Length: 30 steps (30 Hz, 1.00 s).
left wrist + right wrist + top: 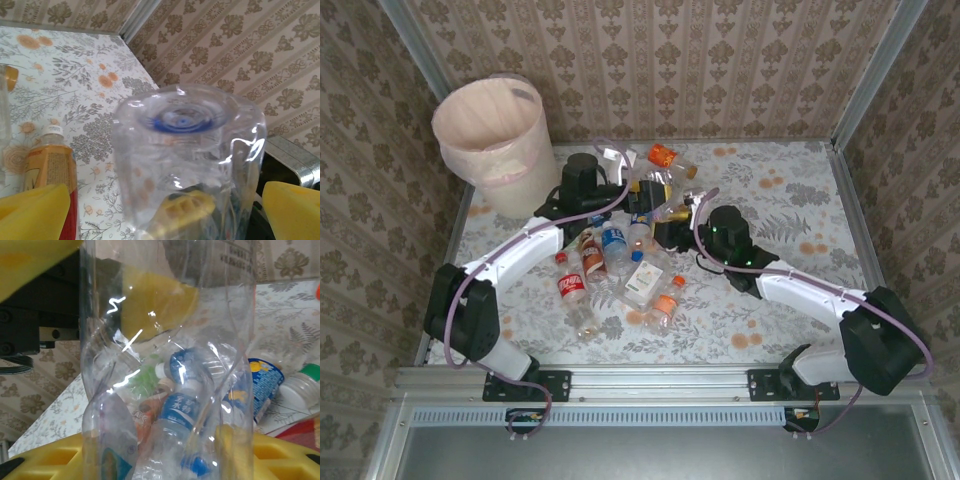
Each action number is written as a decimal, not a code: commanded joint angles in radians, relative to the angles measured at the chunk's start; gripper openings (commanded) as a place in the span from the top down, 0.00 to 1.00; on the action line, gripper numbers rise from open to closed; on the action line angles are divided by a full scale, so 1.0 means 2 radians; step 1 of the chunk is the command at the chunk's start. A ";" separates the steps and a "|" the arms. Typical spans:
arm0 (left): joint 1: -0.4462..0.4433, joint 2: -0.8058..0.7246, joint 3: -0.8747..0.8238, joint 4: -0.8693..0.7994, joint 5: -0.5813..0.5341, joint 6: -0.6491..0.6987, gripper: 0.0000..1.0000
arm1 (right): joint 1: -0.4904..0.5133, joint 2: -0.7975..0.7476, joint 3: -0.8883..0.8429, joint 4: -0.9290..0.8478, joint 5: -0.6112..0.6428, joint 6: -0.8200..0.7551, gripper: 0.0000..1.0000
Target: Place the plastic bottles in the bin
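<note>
While the bin (485, 135) stands upright at the far left corner of the flowered table (800, 290), its pale bag folded over the rim, I have both arms reaching in toward the middle. Just right of the bin, the left gripper (165, 195) has its yellow fingers (35, 212) spread wide, one on each side of a clear bottle (190, 145). There is a gap on both sides, so I see no contact there. That clear bottle points its base at the left wrist camera, and its blue cap shows through the plastic. Beside the left finger I can see a tan-labelled bottle (52, 167) with a white cap.

From the right, the right gripper (160, 460) is opening around the same clear bottle, whose wall is pinched in at the waist. On the far side of the grippers lies an orange-capped bottle (664, 156). The other plastic bottles (615, 265) lie heaped on the table on the near side of the grippers, between the arms and well apart from the bin. Among them, a red-labelled bottle (570, 288) lies at the heap's left edge.
</note>
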 commanded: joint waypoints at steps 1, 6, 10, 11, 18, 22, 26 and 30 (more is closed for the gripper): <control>-0.006 0.006 0.001 0.031 0.024 0.015 0.00 | 0.003 0.009 0.026 0.003 -0.033 0.012 0.44; -0.006 0.010 0.002 0.030 0.014 0.012 0.11 | 0.003 0.019 0.037 0.004 -0.054 0.016 0.43; -0.006 0.015 0.012 0.009 0.012 0.016 0.29 | 0.002 0.020 0.047 -0.005 -0.062 0.014 0.42; -0.006 0.016 0.014 0.006 0.014 0.016 0.32 | 0.002 0.020 0.051 -0.011 -0.064 0.012 0.42; -0.006 0.015 0.016 -0.004 -0.004 0.019 0.38 | 0.002 0.020 0.066 -0.048 -0.075 -0.002 0.37; -0.006 0.013 0.013 -0.006 -0.011 0.018 0.41 | 0.001 0.017 0.066 -0.059 -0.075 -0.003 0.31; -0.006 0.009 0.008 -0.005 -0.035 0.017 0.43 | -0.002 0.012 0.071 -0.085 -0.076 0.002 0.23; -0.005 0.004 0.011 -0.022 -0.057 0.029 0.43 | -0.010 0.001 0.069 -0.093 -0.073 0.010 0.13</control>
